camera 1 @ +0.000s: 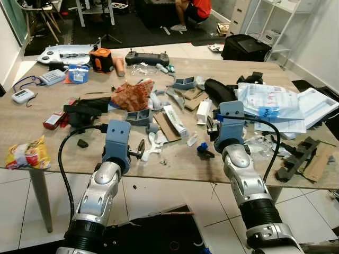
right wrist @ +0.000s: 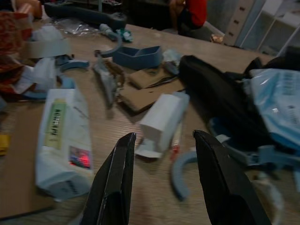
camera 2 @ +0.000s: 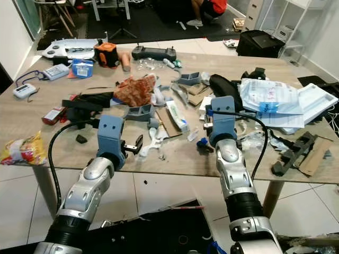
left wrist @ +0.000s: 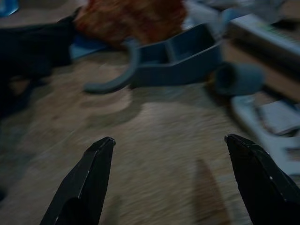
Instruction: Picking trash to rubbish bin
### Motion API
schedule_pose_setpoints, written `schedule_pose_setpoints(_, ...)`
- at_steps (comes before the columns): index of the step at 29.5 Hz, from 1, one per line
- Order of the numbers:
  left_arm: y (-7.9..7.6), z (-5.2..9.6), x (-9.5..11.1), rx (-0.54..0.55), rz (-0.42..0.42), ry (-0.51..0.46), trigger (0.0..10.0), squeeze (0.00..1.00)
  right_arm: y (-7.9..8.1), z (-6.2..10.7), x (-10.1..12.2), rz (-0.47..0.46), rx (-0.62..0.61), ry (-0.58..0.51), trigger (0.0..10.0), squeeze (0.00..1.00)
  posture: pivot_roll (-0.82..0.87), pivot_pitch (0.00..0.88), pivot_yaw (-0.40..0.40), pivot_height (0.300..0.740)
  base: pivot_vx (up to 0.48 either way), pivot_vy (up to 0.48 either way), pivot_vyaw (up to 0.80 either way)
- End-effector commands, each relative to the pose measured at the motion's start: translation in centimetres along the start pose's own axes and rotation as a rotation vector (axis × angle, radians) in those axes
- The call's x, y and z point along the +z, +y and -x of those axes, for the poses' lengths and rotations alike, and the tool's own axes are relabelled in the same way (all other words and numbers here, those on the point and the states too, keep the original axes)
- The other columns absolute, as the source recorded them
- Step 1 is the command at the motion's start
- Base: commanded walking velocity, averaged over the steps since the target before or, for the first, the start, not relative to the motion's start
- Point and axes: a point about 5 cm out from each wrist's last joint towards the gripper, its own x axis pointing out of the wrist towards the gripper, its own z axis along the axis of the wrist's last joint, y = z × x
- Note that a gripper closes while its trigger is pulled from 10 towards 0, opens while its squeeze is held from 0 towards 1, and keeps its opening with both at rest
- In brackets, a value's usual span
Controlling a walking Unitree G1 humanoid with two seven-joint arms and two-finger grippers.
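Observation:
Litter covers the wooden table [camera 1: 32, 132]: a crumpled red-orange wrapper [camera 1: 132, 95], a white printed packet [camera 1: 175, 120], a small white box [camera 1: 203, 111], cardboard scraps [camera 1: 167, 128] and a yellow snack bag [camera 1: 25, 153] at the near left edge. My left gripper [left wrist: 168, 140] hovers open just above bare wood, facing a grey-blue plastic part [left wrist: 180, 58] and the wrapper [left wrist: 129, 18]. My right gripper [right wrist: 161, 136] is open too, low over the table, with the white box [right wrist: 164, 119] just beyond its fingertips and the white packet [right wrist: 61, 140] beside it. Neither holds anything.
White and blue mail bags [camera 1: 273, 103] and black brackets [camera 1: 296, 156] lie at the right. A black pouch [camera 1: 220, 91], a controller [camera 1: 146, 57] and an orange device [camera 1: 101, 59] sit farther back. A dark bin [camera 1: 159, 233] stands below the near edge. A person [camera 1: 195, 10] crouches behind.

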Motion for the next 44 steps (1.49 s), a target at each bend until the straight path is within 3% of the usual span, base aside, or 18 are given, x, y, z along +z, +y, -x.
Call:
schedule_pose_setpoints(1, 0.2, 0.2, -0.4, 0.005, -0.008, 0.016, 10.0, 0.00, 0.0, -0.2, 0.4, -0.020, 0.000, 0.000, 10.0, 0.00, 0.07, 0.162, -0.031, 0.740, 0.000, 0.000, 0.00)
schedule_pose_setpoints(8, 0.7, 0.1, 1.1, -0.032, -0.038, -0.034, 10.0, 0.00, 0.9, -1.0, 2.4, -0.022, 0.096, 0.011, 10.0, 0.02, 0.10, 0.179, -0.006, 0.740, 0.000, 0.000, 0.00)
schedule_pose_setpoints(9, 0.7, 0.0, 1.5, -0.039, -0.050, -0.049, 10.0, 0.00, 0.6, -1.4, 2.7, -0.019, 0.109, 0.018, 10.0, 1.00, 0.10, 0.180, -0.006, 0.740, 0.000, 0.000, 0.00)
schedule_pose_setpoints(15, 0.4, -0.3, 2.7, -0.053, -0.061, -0.089, 10.0, 0.00, -0.6, -2.7, 2.2, -0.022, 0.158, 0.116, 10.0, 1.00, 0.10, 0.180, -0.007, 0.740, 0.000, 0.000, 0.00)
schedule_pose_setpoints(16, 0.1, -0.4, 3.0, -0.063, -0.069, -0.099, 10.0, 0.00, -1.7, -3.5, 1.8, 0.083, 0.158, 0.166, 10.0, 1.00, 0.10, 0.181, -0.008, 0.740, 0.000, 0.000, 0.00)
schedule_pose_setpoints(19, -0.1, -0.5, 3.2, -0.070, -0.070, -0.103, 10.0, 0.00, -2.8, -4.1, 2.0, 0.140, 0.128, 0.185, 10.0, 1.00, 0.10, 0.181, -0.009, 0.740, 0.000, 0.000, 0.00)
schedule_pose_setpoints(20, -0.2, -0.4, 3.3, -0.081, -0.076, -0.104, 10.0, 0.00, -3.2, -4.4, 2.4, 0.162, 0.122, 0.188, 10.0, 0.57, 0.09, 0.181, -0.016, 0.740, 0.000, 0.000, 0.00)
schedule_pose_setpoints(22, -0.3, -0.4, 3.3, -0.093, -0.083, -0.105, 10.0, 0.00, -3.6, -4.7, 2.8, 0.183, 0.122, 0.191, 10.0, 0.57, 0.09, 0.181, -0.016, 0.740, 0.000, 0.000, 0.00)
schedule_pose_setpoints(23, -1.0, -0.2, 3.5, -0.155, -0.110, -0.112, 10.0, 0.00, -4.2, -4.9, 3.0, 0.191, 0.108, 0.220, 10.0, 0.00, 0.09, 0.180, -0.021, 0.740, 0.000, 0.000, 0.00)
schedule_pose_setpoints(25, -2.4, 0.3, 4.1, -0.275, -0.148, -0.136, 10.0, 0.00, -5.0, -5.1, 3.1, 0.212, 0.081, 0.254, 10.0, 0.00, 0.09, 0.180, -0.021, 0.740, 0.000, 0.000, 0.00)
schedule_pose_setpoints(27, -2.8, 0.5, 4.3, -0.312, -0.157, -0.147, 10.0, 0.00, -5.2, -5.2, 3.2, 0.220, 0.075, 0.262, 10.0, 0.00, 0.09, 0.180, -0.021, 0.740, 0.000, 0.000, 0.00)
schedule_pose_setpoints(32, -7.0, 2.0, 5.2, -0.663, -0.255, -0.160, 10.0, 0.00, -5.4, -5.2, 1.8, 0.198, 0.066, 0.340, 10.0, 0.00, 0.09, 0.186, -0.021, 0.740, 0.000, 0.000, 0.00)
schedule_pose_setpoints(34, -7.6, 2.1, 4.8, -0.713, -0.322, -0.141, 10.0, 0.00, -5.5, -5.1, 1.2, 0.197, 0.060, 0.376, 10.0, 0.00, 0.09, 0.190, -0.014, 0.740, 0.000, 0.000, 0.00)
schedule_pose_setpoints(44, -8.0, 2.5, 5.0, -0.802, -0.381, -0.108, 10.0, 0.00, -5.4, -4.4, -0.8, 0.191, 0.055, 0.488, 10.0, 0.00, 0.09, 0.195, 0.000, 0.740, 0.000, 0.000, 0.00)
